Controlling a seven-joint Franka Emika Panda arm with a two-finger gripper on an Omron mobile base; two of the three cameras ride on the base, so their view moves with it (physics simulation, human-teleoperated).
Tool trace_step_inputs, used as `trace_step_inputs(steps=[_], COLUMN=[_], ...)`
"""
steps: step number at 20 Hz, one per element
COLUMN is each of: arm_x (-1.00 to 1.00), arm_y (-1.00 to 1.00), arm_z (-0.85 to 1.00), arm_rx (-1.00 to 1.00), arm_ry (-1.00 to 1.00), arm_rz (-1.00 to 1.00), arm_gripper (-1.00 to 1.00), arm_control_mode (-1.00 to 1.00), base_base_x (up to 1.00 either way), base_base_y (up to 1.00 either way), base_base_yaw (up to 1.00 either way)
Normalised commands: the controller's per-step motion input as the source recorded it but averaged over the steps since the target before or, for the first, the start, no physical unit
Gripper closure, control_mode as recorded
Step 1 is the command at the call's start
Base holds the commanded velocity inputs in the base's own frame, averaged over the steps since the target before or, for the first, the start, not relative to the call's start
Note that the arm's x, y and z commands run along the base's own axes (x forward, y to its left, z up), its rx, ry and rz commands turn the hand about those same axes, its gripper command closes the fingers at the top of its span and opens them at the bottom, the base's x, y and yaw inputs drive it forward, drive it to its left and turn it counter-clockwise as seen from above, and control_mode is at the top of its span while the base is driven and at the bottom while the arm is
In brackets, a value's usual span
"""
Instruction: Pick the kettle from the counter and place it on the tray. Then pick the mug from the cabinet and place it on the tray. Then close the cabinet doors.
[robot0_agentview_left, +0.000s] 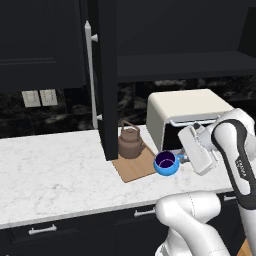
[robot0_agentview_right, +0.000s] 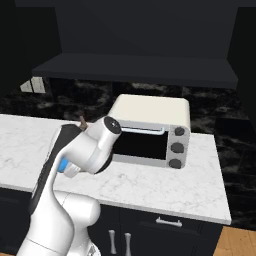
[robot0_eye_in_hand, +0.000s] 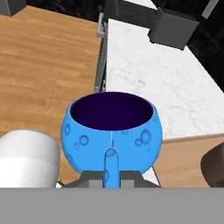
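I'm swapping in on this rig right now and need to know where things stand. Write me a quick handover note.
Claw: shut on the mug's handle, holding it upright by the tray's right edge.
Kettle: already on the tray, on the counter.
Cabinet door: standing open, its bar handle on the left.
Done: kettle placed, mug taken from the cabinet.
Left: set the mug on the tray beside the kettle, let go, then close the cabinet doors.

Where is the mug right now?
The mug is held by its handle in the claw, at the right edge of the tray, right of the kettle and in front of the toaster oven.
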Motion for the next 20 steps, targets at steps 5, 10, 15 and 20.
trace_step_inputs(steps=[5,10,15,20], arm_x=[0.27,0.37,0.35,0.31], arm_y=[0.00,0.00,0.00,0.04], arm_z=[-0.42,-0.40,-0.28,-0.18], arm_rx=[0.00,0.00,0.00,0.01], arm_ry=[0.00,0.00,0.00,0.00], arm_rz=[0.00,0.00,0.00,0.00], arm_gripper=[1.00,1.00,1.00,1.00], arm_control_mode=[-1.00,-1.00,-1.00,-1.00], base_base_x=[0.00,0.00,0.00,0.00], base_base_y=[0.00,0.00,0.00,0.00], base_base_yaw=[0.00,0.00,0.00,0.00])
